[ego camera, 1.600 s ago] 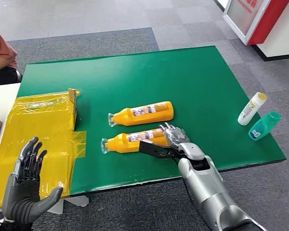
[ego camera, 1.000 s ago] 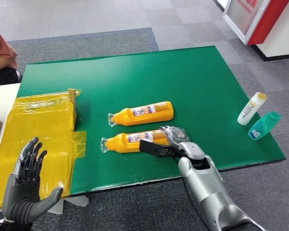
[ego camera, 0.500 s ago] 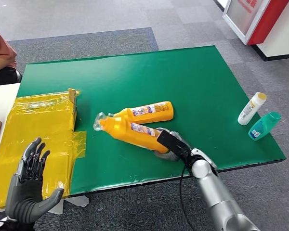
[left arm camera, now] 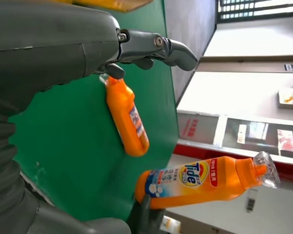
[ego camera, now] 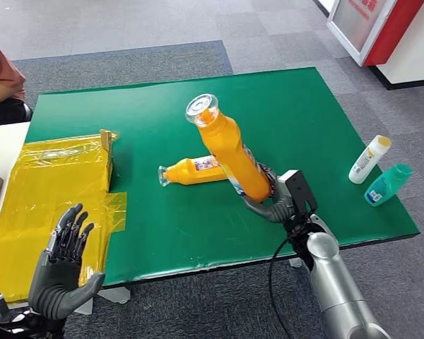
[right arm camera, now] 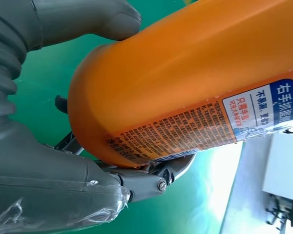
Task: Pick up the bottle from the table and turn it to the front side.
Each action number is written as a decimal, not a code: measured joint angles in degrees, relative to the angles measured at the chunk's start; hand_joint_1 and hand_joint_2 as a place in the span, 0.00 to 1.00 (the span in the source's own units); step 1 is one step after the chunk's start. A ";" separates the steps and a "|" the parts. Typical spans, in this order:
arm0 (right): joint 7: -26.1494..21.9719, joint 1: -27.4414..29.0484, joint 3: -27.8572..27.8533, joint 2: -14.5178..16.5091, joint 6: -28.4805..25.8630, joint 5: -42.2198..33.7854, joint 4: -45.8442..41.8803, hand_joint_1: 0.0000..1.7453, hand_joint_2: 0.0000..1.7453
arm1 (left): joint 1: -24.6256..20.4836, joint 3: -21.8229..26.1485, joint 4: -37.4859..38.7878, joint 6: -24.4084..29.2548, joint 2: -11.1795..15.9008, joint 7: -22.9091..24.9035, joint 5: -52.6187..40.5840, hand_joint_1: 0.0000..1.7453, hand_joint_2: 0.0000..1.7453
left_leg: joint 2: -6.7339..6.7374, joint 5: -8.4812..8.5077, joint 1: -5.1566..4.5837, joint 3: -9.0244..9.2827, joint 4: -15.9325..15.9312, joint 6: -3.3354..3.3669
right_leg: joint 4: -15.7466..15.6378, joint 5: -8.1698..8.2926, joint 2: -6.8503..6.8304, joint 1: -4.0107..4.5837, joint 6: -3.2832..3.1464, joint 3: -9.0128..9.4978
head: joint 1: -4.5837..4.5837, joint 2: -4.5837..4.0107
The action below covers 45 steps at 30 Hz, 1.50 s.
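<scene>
Grey carpet tiles surround a green table (ego camera: 306, 127) that fills the middle of the head view, with a red-and-white cabinet (ego camera: 378, 28) in the upper right corner. At centre frame the right hand (ego camera: 268, 200) grasps the base of an orange bottle (ego camera: 228, 150), lifted clear of the table and tilted, its clear cap toward the upper left. In the right wrist view the thumb and darker fingers (right arm camera: 152, 178) wrap the bottle's rounded base, the small-print label facing the camera. The left wrist view shows this bottle in the air with its "Tide" label visible. A second orange bottle (ego camera: 191, 171) lies flat on the table just left of the hand, cap toward the left. At the lower left the left hand (ego camera: 61, 272) is released, fingers spread, holding nothing, over a yellow plastic sheet (ego camera: 44, 183). Near the right edge lie a white bottle (ego camera: 369, 159) and a teal bottle (ego camera: 389, 184). A person's sleeve (ego camera: 2, 70) shows at the upper left.
</scene>
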 joint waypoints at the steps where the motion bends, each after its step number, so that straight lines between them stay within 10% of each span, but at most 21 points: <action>1: 0.36 -0.07 0.20 0.28 -0.91 -1.33 -1.36 1.00 1.00 | -0.78 -0.61 0.70 -0.42 -0.53 1.19 2.14 0.00 1.00 | 0.00 0.00 0.00 0.00 0.00 0.00 | 0.00 0.00 0.00 0.00 0.00 0.01 | 0.00 0.00; 25: -0.29 -4.91 12.24 7.33 -1.00 1.02 -2.36 1.00 1.00 | -20.18 -1.68 9.51 2.64 -8.10 10.67 9.66 0.00 1.00 | 0.00 0.10 0.00 -0.03 0.00 0.00 | 0.04 0.06 0.00 0.01 0.02 -0.02 | 0.01 0.00; 45: -1.29 -6.57 20.07 8.72 -1.98 0.37 -2.02 1.00 1.00 | -25.53 -7.78 12.04 1.56 -9.21 14.30 13.84 0.00 1.00 | 0.00 0.10 0.00 -0.04 0.01 0.00 | 0.03 0.06 0.00 0.00 0.02 -0.04 | 0.01 0.00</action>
